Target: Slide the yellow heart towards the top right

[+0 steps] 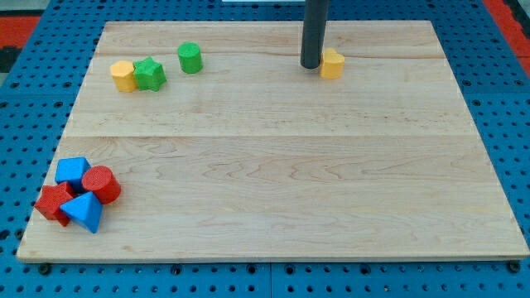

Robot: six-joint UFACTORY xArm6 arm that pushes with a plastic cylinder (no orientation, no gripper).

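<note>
The yellow heart [332, 63] lies near the view's top, a little right of centre, on the wooden board [273, 165]. My tip [310, 65] stands right at its left side, touching or nearly touching it. The rod rises straight up out of the view's top.
A yellow block [123, 75], a green star [150, 74] and a green cylinder [190, 57] sit at the top left. At the bottom left, a blue block [73, 171], a red cylinder [100, 184], a red star [54, 203] and a blue triangle [84, 212] cluster together.
</note>
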